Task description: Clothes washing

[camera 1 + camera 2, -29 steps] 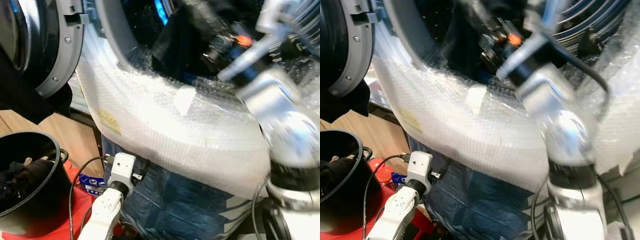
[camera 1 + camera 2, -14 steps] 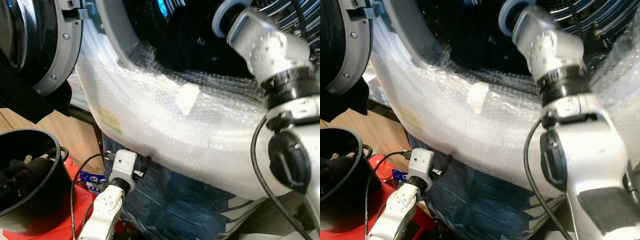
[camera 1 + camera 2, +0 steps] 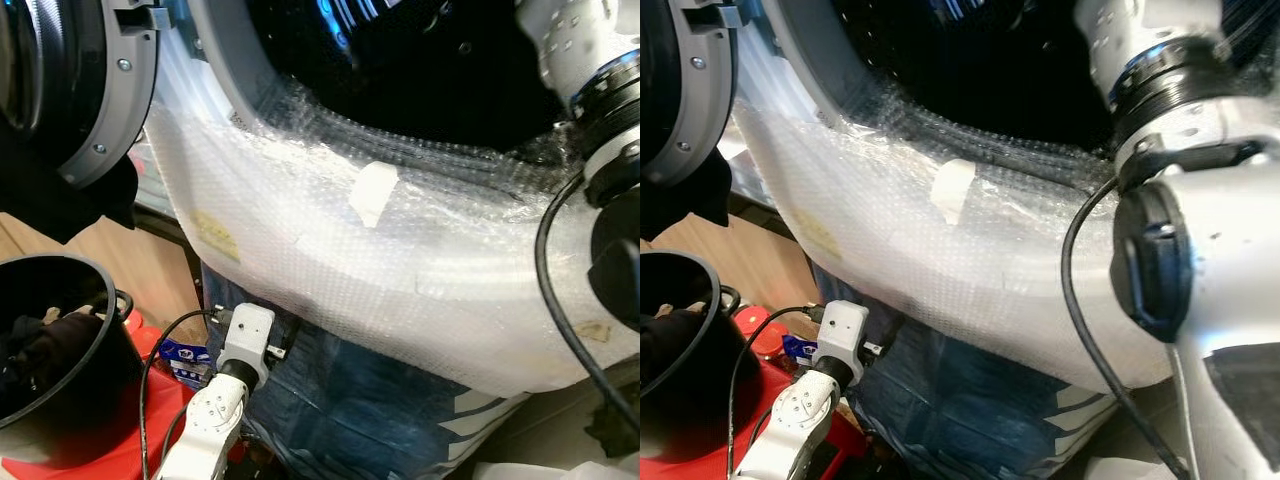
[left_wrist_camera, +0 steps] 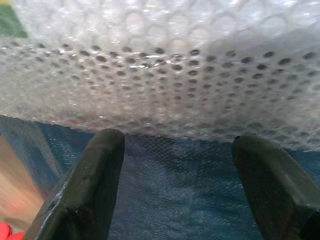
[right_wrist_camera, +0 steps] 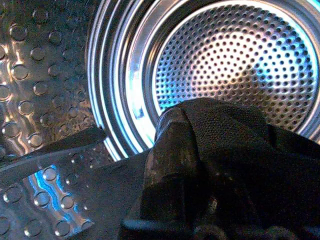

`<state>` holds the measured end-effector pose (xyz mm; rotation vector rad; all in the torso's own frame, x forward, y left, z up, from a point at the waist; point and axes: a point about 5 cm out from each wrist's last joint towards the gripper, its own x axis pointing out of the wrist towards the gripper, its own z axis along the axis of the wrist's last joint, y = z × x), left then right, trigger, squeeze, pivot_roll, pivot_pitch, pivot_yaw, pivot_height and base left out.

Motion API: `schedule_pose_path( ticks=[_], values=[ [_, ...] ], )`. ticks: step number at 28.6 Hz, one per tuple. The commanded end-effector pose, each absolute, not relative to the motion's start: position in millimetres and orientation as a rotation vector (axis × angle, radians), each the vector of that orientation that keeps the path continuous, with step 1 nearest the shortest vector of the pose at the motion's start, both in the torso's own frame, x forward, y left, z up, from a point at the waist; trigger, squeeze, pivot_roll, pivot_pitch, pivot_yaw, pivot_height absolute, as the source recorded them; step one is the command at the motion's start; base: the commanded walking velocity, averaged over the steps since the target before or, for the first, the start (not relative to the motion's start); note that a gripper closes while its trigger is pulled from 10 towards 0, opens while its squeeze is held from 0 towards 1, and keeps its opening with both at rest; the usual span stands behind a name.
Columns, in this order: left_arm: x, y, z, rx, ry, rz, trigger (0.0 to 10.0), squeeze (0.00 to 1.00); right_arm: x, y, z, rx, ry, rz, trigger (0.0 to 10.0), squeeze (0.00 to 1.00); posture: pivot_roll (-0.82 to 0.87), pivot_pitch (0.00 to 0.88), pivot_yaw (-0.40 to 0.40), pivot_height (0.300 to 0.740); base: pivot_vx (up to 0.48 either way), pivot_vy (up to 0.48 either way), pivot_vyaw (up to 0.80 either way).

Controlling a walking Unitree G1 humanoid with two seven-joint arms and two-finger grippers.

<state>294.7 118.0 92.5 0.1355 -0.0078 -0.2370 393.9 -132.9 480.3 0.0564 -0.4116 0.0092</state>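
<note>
Right gripper [image 5: 200, 165]: reaching deep into the drum [image 5: 235, 65], jaws gripping a black garment [image 5: 250, 150] for loading.
Left gripper [image 4: 182, 200]: hanging idle, jaws wide.

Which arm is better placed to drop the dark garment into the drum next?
Right. The right gripper is already inside the drum, with the dark garment at its fingers. The left gripper hangs open low by the bubble wrap, outside the machine.
</note>
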Motion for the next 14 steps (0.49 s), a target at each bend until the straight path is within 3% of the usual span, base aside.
schedule_pose_path(
  ticks=[1,9,10,11,14],
  values=[
    [292,116,93,0.129,-0.020,-0.238,10.0,0.00,402,-124,460,0.056,-0.324,0.051,10.0,0.00,0.03,0.069,-0.110,0.740,0.000,0.000,0.00],
    [293,113,93,0.128,-0.015,-0.257,10.0,0.00,418,-111,407,-0.039,-0.165,0.117,10.0,0.00,0.02,0.067,-0.099,0.740,0.000,0.000,0.00],
    [293,112,92,0.128,-0.013,-0.263,10.0,0.00,420,-110,398,-0.060,-0.137,0.121,10.0,0.38,0.02,0.068,-0.097,0.740,0.000,0.000,0.00],
    [293,112,92,0.128,-0.012,-0.266,10.0,0.00,421,-111,394,-0.066,-0.120,0.117,10.0,1.00,0.02,0.068,-0.095,0.740,0.000,0.000,0.00],
    [293,112,92,0.128,-0.010,-0.269,10.0,0.00,421,-112,398,-0.061,-0.128,0.112,10.0,1.00,0.02,0.069,-0.097,0.740,0.000,0.000,0.00]
  ],
)
